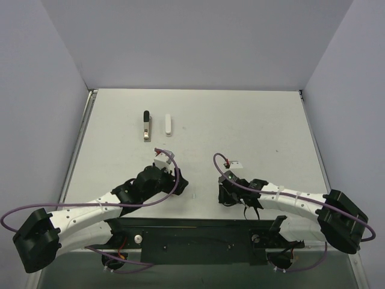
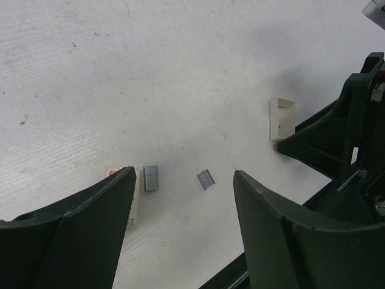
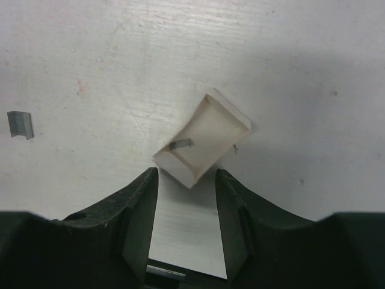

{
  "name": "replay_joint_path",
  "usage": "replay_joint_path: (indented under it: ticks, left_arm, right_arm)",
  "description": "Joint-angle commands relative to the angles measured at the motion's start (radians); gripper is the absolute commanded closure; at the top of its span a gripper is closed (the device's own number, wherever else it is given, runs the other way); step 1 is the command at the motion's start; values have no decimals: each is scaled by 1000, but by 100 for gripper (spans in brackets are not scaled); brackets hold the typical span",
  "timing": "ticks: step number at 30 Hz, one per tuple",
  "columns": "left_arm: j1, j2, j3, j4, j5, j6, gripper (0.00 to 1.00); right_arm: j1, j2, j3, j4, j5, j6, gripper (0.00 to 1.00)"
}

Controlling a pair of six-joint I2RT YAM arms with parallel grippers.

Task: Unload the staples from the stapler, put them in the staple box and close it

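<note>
Black stapler [image 1: 146, 125] well apart from left end effector [image 2: 183, 176].

Two white-shelled arms [image 1: 90, 211] with black joints and bases, looping purple cables [image 1: 177, 174], dark matte end effector fingers [image 2: 78, 235]

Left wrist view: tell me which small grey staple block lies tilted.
The right-hand small grey metal staple block, lying askew by itself in the middle of the picture. The left-hand staple block lies straight, its edges square to the frame.
</note>
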Motion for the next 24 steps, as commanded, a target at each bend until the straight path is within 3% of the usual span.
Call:
replay_joint_path:
  ticks: [1,24]
  left_arm:
    - [-7,4,9,9,-12,-10,23]
    - [-7,-2,9,-7,-25,-2,23]
  right_arm:
    - [7,73,19,-2,-21,-33,61]
    - [19,292,164,92,26,27,60]
